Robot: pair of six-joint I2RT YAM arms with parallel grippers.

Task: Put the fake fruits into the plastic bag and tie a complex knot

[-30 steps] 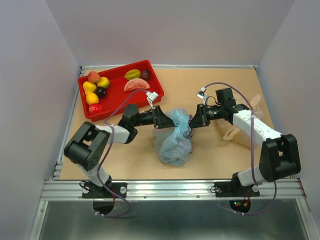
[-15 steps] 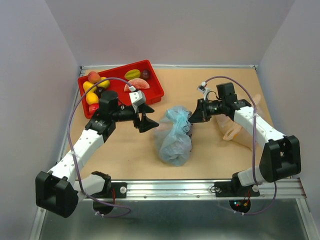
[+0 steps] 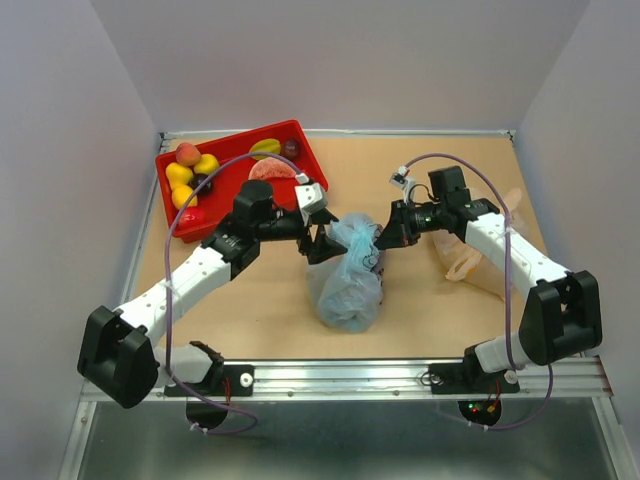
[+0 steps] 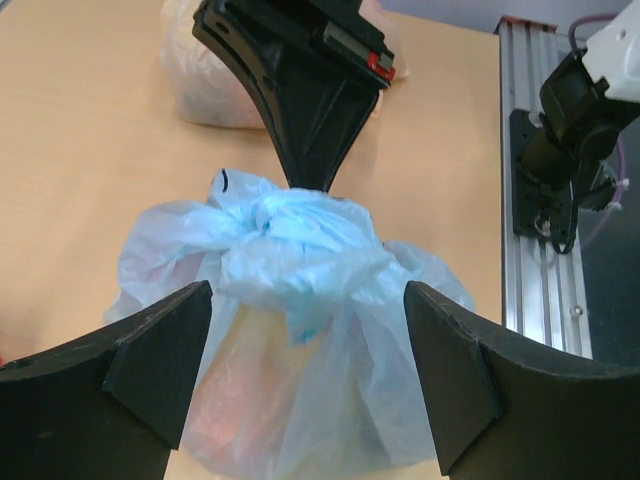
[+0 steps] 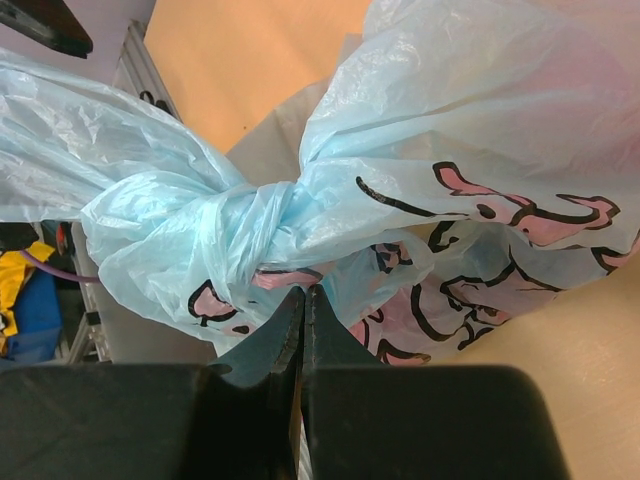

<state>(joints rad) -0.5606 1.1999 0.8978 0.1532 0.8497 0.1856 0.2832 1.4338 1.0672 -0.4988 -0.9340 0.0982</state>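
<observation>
Left wrist view: the left tool [image 4: 307, 300] stands wide open. Its two black wedge fingers flank the thin, crinkly light-blue plastic bag [image 4: 340, 400] without touching it, so a squeeze would close on the neck just below the knot [image 4: 290, 225], a tight twisted lump of the same film. From the far side the right tool [image 3: 385, 238] points in with jaws shut and its narrow tips against the knot. Whether a fold of film is pinched between them I cannot tell. It probably steadies the knot so the other tool can take a fresh hold.

The bag sits bulging about the middle of the counter [image 3: 270, 310]. Its soft translucent film carries a dark-and-pink print, and something warm-coloured shows dimly inside. The glossy plastic fake fruits [image 3: 190, 180], yellow, peach, dark and pink, lie in the red rectangular tray [image 3: 232, 160] at the far left corner, outside the bag. A pale orange-beige bag [image 3: 460, 265] lies crumpled near the right edge.
</observation>
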